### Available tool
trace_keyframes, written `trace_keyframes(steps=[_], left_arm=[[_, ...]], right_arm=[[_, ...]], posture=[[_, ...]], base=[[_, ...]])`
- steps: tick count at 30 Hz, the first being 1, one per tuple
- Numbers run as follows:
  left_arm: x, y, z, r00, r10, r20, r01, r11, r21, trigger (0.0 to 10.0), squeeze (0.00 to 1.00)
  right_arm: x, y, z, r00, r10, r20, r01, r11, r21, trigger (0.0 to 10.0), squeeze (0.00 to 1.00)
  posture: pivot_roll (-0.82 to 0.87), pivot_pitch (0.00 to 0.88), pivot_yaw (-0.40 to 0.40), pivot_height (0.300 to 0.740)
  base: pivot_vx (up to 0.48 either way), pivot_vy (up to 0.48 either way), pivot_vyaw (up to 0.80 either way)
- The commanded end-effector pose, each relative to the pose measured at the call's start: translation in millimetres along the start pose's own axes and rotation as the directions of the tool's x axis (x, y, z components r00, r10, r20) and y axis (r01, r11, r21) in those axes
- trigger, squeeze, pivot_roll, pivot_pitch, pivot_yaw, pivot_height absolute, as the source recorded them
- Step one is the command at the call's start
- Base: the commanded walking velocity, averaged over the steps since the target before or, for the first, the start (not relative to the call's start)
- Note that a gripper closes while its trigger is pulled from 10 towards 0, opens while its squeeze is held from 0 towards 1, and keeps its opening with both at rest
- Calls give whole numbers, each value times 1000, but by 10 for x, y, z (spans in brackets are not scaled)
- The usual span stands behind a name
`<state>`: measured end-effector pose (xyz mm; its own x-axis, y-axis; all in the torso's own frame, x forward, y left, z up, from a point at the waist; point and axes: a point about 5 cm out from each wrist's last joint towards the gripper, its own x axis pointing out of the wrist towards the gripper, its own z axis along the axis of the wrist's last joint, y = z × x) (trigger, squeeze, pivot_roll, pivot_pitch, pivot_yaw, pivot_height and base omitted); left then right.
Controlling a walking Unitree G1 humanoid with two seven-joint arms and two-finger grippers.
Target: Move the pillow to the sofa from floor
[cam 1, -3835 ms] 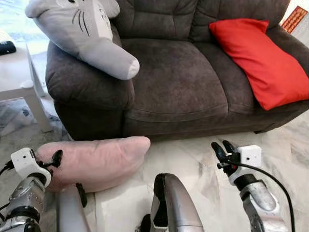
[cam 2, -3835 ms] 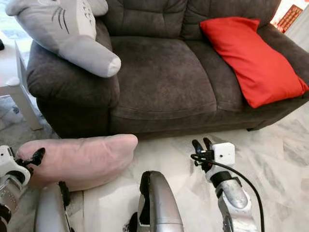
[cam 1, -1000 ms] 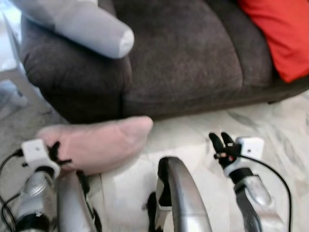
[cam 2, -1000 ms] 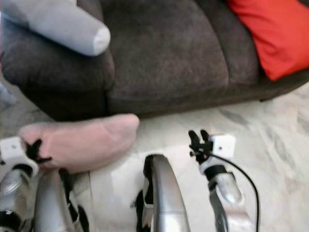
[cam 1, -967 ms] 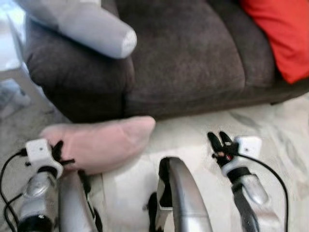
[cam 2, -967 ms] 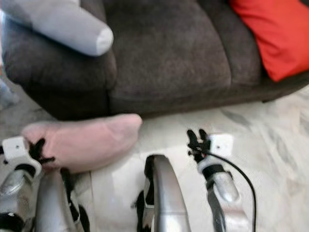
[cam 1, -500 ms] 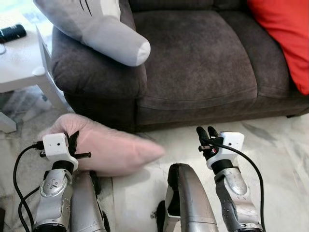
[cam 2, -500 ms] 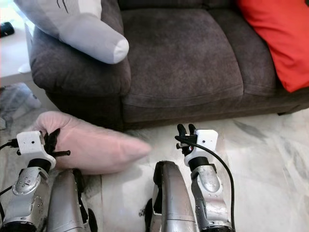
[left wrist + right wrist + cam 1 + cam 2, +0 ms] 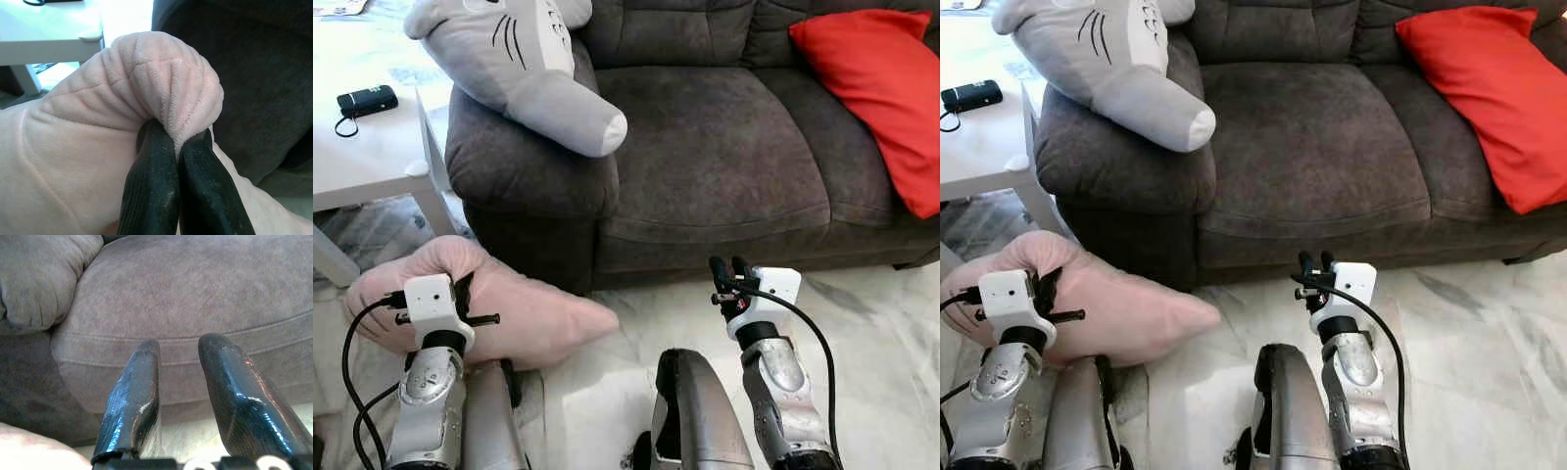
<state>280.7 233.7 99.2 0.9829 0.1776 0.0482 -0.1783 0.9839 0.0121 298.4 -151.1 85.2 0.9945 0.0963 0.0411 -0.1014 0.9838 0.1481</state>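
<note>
My left tool [image 9: 176,147] is pinched tight on a fold of the pink pillow [image 9: 524,313], which sags to the floor beside the sofa [image 9: 705,166] arm. My right tool [image 9: 178,396], fingers apart, holds nothing; I should bring it under the drooping end and lift clear of the seat edge.
</note>
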Motion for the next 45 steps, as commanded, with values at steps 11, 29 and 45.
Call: trace_keyframes(steps=[11,29,45], left_arm=[[59,-71,230,994,-37,101,33,999,40,10000,0],[76,-100,259,993,-54,102,50,998,50,10000,0],[84,-136,311,990,-56,127,53,998,26,10000,0]], right_arm=[[40,-33,1,999,-32,23,32,999,8,10000,0],[66,17,-30,999,-26,25,25,999,22,10000,0],[111,60,-27,1000,-8,25,7,1000,29,10000,0]], posture=[[152,54,-111,551],[162,56,-110,666],[175,63,-119,740]], base=[[0,0,0],[0,0,0],[0,0,0]])
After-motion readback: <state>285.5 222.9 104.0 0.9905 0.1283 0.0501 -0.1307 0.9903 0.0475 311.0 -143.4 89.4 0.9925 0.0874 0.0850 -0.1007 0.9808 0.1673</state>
